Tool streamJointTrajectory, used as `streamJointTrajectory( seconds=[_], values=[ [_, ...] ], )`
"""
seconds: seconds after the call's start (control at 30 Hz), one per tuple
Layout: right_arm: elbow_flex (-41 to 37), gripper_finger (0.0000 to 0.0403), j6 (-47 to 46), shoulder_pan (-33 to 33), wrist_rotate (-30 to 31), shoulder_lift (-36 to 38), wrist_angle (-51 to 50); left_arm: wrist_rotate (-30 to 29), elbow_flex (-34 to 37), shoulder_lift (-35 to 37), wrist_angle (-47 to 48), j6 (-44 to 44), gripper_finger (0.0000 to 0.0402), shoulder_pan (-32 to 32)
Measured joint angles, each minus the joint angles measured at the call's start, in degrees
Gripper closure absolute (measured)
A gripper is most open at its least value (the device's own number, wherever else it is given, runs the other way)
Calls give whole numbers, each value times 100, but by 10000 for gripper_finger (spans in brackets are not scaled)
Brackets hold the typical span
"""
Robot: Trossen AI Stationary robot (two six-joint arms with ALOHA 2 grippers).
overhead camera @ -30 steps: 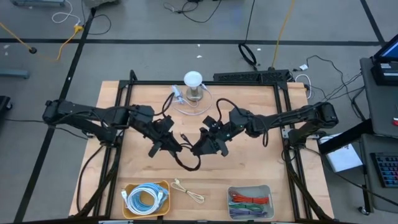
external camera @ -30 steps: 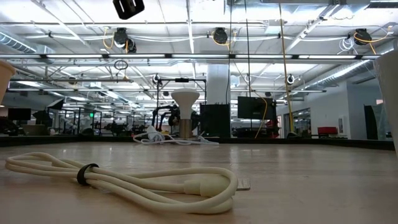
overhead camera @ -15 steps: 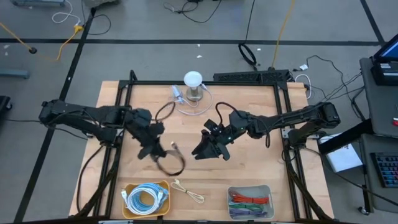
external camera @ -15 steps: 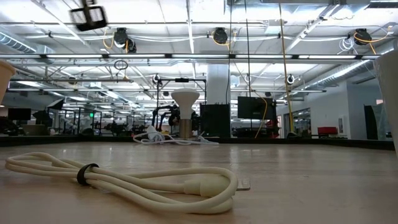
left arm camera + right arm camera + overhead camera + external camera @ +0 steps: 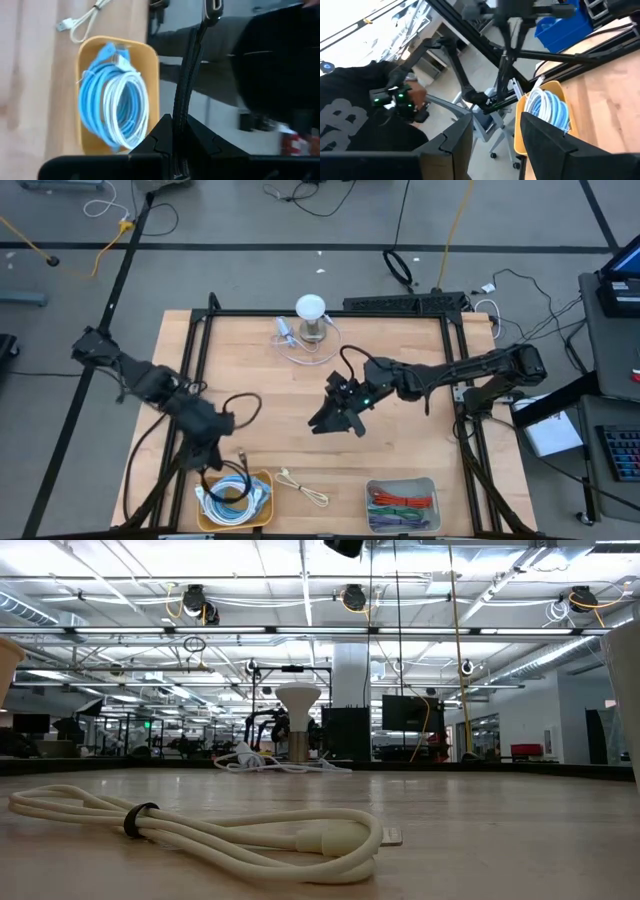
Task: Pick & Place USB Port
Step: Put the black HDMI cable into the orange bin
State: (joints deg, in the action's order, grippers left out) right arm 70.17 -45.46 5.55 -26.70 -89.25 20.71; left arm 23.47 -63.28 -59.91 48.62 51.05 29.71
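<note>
The black USB cable [image 5: 232, 412] hangs pinched in the closed left gripper [image 5: 212, 442] just above the yellow bin [image 5: 262, 480] of blue and white cables. The right gripper [image 5: 333, 418], fingers parted and empty, hovers mid-table, well right of the bin. One cream cable [image 5: 303, 487] lies beside the bin, one grey bin [image 5: 402, 505] farther right, on a wooden table [image 5: 400, 380] over grey floor.

We see a black braided cable [image 5: 186, 80] in the left gripper [image 5: 172, 142]; beside it, a yellow bin [image 5: 152, 80] of blue and white cables [image 5: 112, 102].
</note>
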Motion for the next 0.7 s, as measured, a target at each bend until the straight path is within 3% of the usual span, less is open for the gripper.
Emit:
streamJointTrajectory(
  seconds=[0.1,0.2,0.43,0.7],
  values=[
    [-2,247,54,-74,119,0,3,-758,-568,-375,613,213,377,568],
    [-3,247,169,-150,338,-2,-2,-1156,-946,-861,1029,278,377,992],
    [-5,248,259,-228,1148,-7,-55,-1358,-1017,-1933,1095,420,377,1642],
    [-7,248,333,-226,1194,-7,-357,-1603,-1017,-2093,988,681,377,1832]
  ],
)
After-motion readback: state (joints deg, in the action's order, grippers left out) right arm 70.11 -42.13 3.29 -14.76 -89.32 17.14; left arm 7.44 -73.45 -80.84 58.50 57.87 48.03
